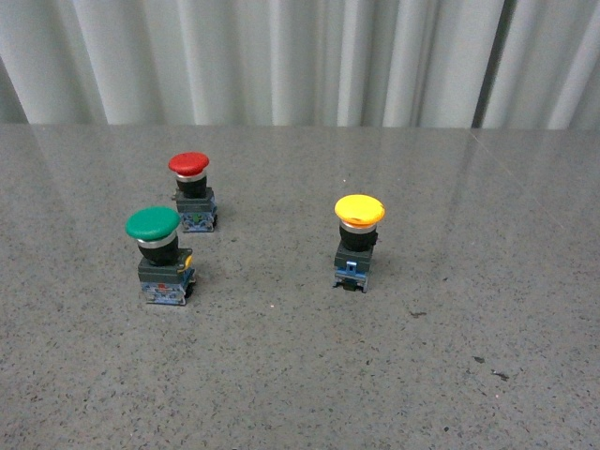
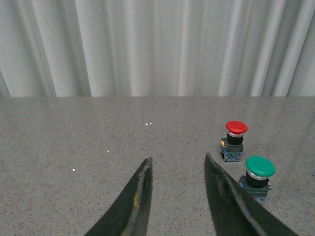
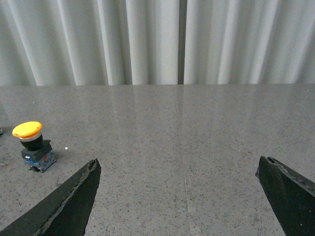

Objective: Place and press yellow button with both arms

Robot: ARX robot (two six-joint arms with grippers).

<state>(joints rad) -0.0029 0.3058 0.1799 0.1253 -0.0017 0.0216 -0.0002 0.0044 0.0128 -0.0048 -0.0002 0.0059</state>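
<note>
Yellow mushroom-capped push button (image 1: pixel 358 236) stands untouched on the grey speckled surface (image 1: pixel 441 375), right of centre; your left claw (image 2: pixel 177 158) (part open) and right claw (image 3: pixel 179 161) (spread wide) hold nothing, so reaching comes first.

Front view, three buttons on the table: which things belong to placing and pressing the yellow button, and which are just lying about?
For the job:
- yellow button, standing upright
- left gripper, jaws open
- right gripper, jaws open wide

Just lying about:
- green button
- red button, behind the green one
</note>
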